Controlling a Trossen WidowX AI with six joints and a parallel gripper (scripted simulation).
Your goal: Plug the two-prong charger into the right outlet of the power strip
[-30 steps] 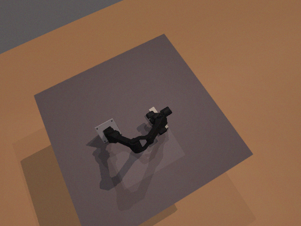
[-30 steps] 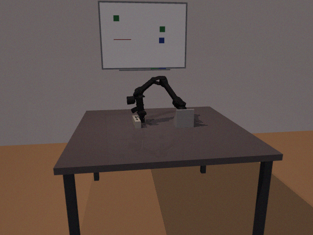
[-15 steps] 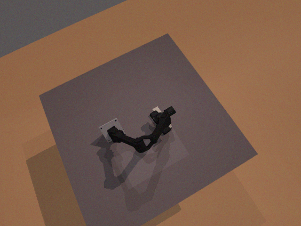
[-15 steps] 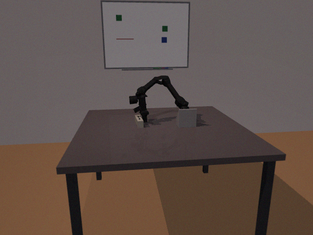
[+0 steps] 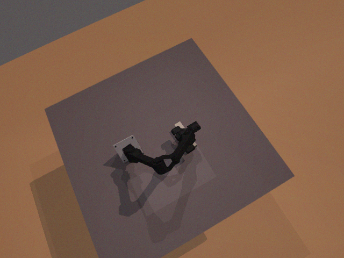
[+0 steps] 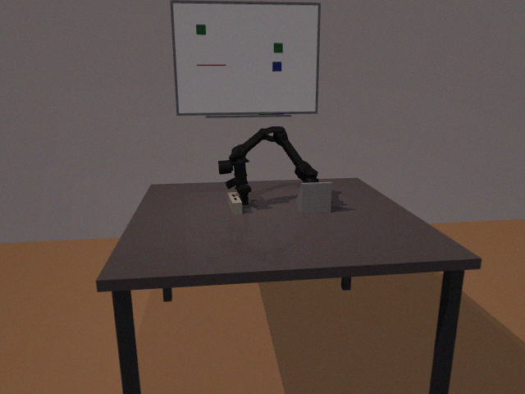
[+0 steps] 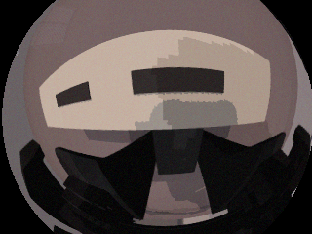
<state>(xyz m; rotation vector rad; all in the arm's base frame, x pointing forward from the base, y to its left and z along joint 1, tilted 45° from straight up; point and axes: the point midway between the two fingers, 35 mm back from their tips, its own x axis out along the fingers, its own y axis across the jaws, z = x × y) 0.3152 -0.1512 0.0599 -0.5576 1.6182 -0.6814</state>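
The pale cream power strip (image 5: 179,124) (image 6: 236,207) (image 7: 109,63) lies on the table and is partly covered by the arm in the top view. Its top has two dark outlet recesses, a left one (image 7: 73,94) and a larger right one (image 7: 178,80) in the wrist view. My gripper (image 6: 244,200) (image 7: 175,133) is shut on the dark charger (image 7: 177,158), low beside the strip's long near side. In the wrist view the charger's upper end meets the strip's near edge, below the right recess. Its prongs are not visible, and I cannot tell whether it touches the strip.
The arm base stands on a light grey block (image 5: 133,140) (image 6: 316,198) with screws at its corners. The arm arches from there over the dark table (image 5: 138,94) (image 6: 271,249). A whiteboard (image 6: 245,91) hangs on the wall behind. Arm shadows fall across the tabletop.
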